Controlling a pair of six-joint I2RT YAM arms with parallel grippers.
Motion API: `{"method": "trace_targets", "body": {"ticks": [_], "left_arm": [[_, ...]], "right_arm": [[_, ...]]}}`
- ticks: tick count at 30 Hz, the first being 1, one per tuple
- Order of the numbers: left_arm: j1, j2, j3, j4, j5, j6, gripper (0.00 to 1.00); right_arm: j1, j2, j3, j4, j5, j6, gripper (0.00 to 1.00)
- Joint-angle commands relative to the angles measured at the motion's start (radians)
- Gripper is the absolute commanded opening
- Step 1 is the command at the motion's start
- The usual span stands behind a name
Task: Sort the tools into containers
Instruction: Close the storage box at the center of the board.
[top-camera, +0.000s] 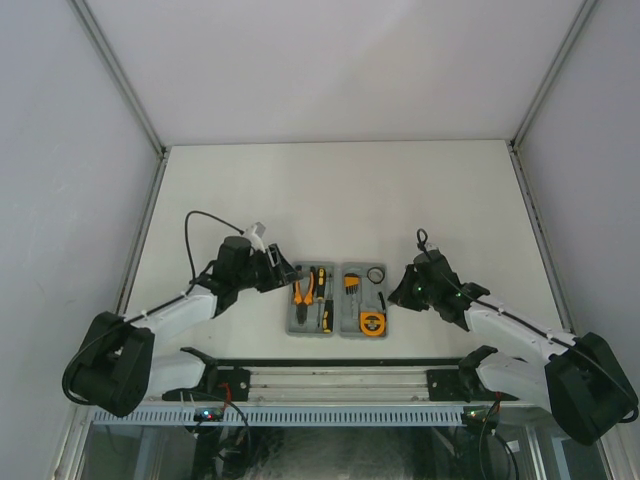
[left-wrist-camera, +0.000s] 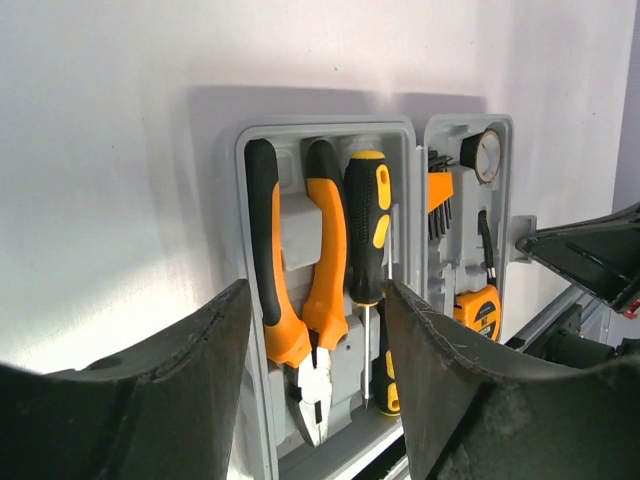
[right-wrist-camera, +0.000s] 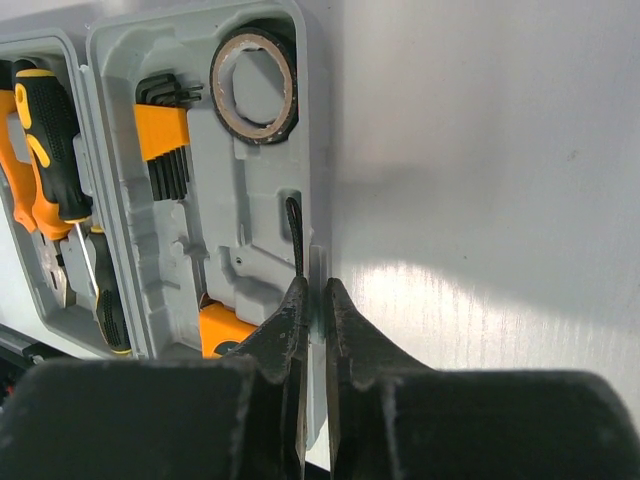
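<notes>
The grey hinged tool case (top-camera: 289, 318) lies open on the table between my arms. Its left half (left-wrist-camera: 245, 200) holds the orange-handled pliers (left-wrist-camera: 325, 250) and two black-and-yellow screwdrivers (left-wrist-camera: 366, 230) (left-wrist-camera: 385, 375). The right half holds the black ring (right-wrist-camera: 253, 85), the hex key set (right-wrist-camera: 165, 140) and the orange tape measure (right-wrist-camera: 222, 328). My left gripper (left-wrist-camera: 318, 300) is open at the case's left side, with nothing between its fingers. My right gripper (right-wrist-camera: 317, 285) is shut on the thin tab at the case's right rim (right-wrist-camera: 320, 262).
White walls close in the table at the back and on both sides. A black rail (top-camera: 340, 378) with the arm bases runs along the near edge, just in front of the case. Bare white tabletop (top-camera: 340, 200) lies behind the case.
</notes>
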Motion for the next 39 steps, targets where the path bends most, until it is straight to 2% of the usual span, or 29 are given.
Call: {"method": "trace_targets", "body": {"ticks": [1, 6, 15, 20, 26, 39], "left_arm": [[0.011, -0.068, -0.061, 0.002, 0.005, 0.001, 0.60], [0.011, -0.088, -0.126, 0.035, 0.008, 0.001, 0.60], [0.009, -0.034, -0.182, 0.236, 0.143, -0.019, 0.66], [0.009, 0.004, -0.178, 0.290, 0.194, -0.028, 0.68], [0.009, -0.022, -0.163, 0.304, 0.217, -0.044, 0.64], [-0.007, -0.203, -0.130, 0.256, 0.248, -0.078, 0.56]], "right_arm": [[-0.006, -0.007, -0.017, 0.039, -0.005, -0.008, 0.00], [-0.006, 0.003, -0.022, 0.051, -0.014, -0.008, 0.00], [-0.006, 0.015, -0.026, 0.070, -0.028, -0.008, 0.00], [-0.006, 0.020, -0.028, 0.079, -0.030, -0.005, 0.00], [-0.006, 0.010, -0.041, 0.092, -0.036, -0.001, 0.00], [-0.006, 0.061, -0.069, 0.221, -0.107, 0.034, 0.00]]}}
